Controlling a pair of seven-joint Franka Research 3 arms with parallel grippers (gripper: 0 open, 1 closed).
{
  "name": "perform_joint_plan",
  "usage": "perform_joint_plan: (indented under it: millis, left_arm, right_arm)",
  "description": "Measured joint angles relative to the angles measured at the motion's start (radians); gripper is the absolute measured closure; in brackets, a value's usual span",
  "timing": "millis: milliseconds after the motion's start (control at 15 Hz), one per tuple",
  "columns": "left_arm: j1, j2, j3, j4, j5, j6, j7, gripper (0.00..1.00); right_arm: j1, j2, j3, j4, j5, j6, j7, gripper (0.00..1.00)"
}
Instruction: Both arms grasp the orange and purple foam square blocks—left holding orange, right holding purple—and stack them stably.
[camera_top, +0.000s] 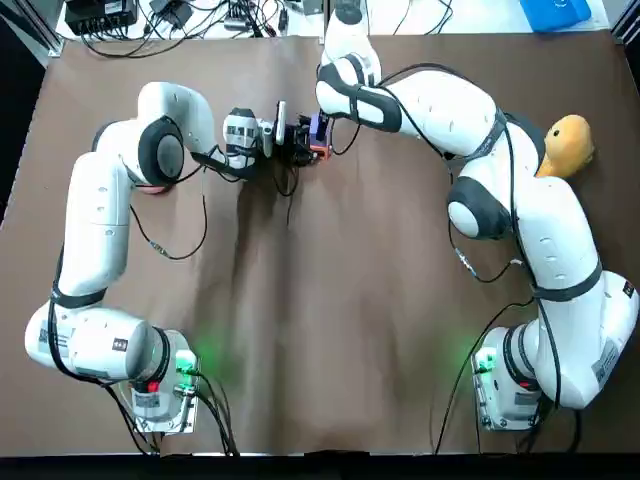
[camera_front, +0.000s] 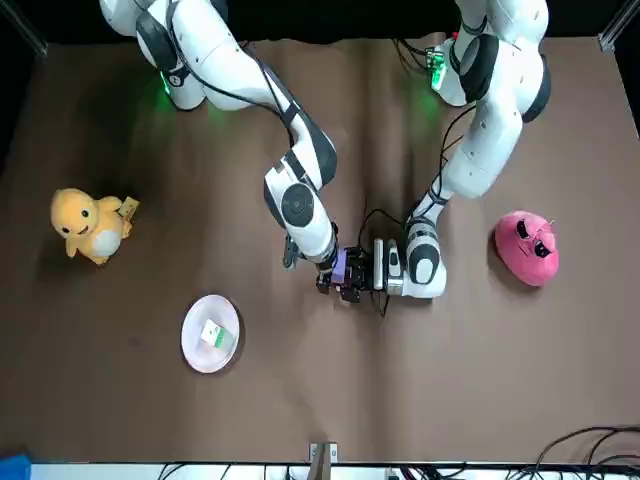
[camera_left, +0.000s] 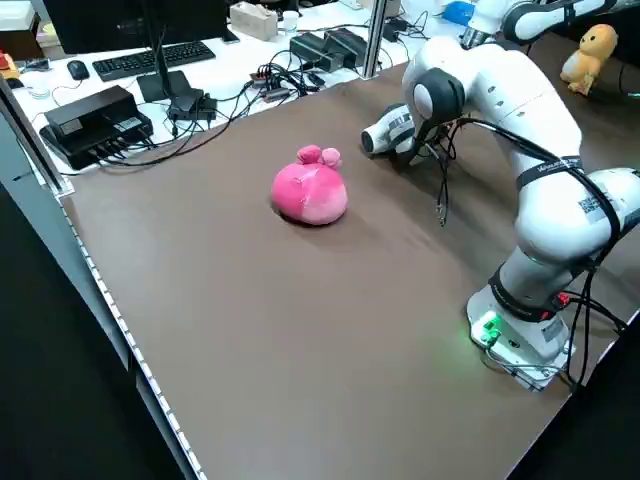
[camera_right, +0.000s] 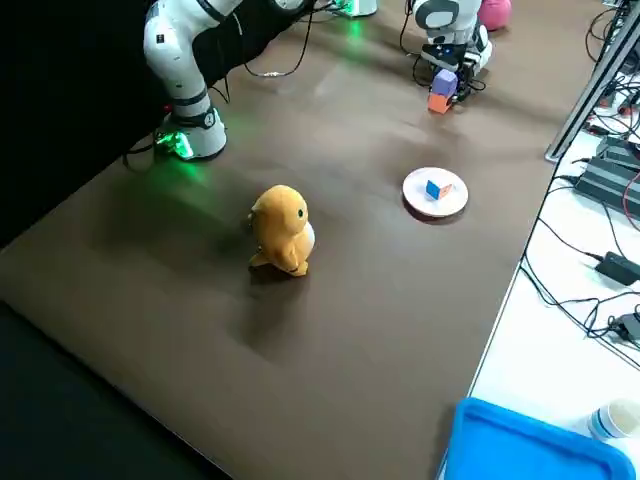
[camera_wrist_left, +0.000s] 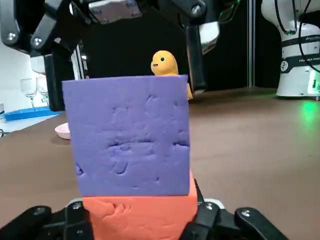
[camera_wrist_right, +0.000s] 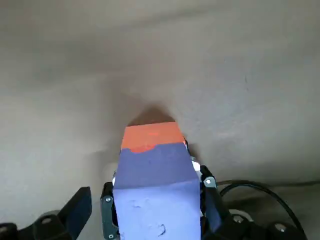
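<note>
Purple block (camera_wrist_left: 127, 135) squarely atop orange block (camera_wrist_left: 140, 217)

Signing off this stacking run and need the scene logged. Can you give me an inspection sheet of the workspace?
Surface: brown table, no damage seen.
Job's things: purple block sits on orange block, edges roughly aligned.
Clutter: yellow duck plush on the robot's right; pink plush on its left; plate with a small item beyond the blocks.
Pincers: left pincer shut on orange block from the side; right pincer shut on purple block from above.
Cables: black cable loops from the left arm onto the table; desk cables past the edge.
Surroundings: keyboard, blue bin; no person seen.
</note>
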Motion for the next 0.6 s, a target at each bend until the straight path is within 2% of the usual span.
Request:
perform_joint_plan:
  millis: [533,600]
  left_arm:
    - [0.002,0.0,0.001,0.003,0.009,0.0,0.009,0.34]
    - [0.002,0.0,0.002,0.004,0.02,0.0,0.009,0.28]
  right_arm:
    - [0.0,-0.008,0.002,0.0,0.001,-0.036,0.0,0.0]
    - [0.0,-0.008,0.002,0.0,0.001,-0.036,0.0,0.0]
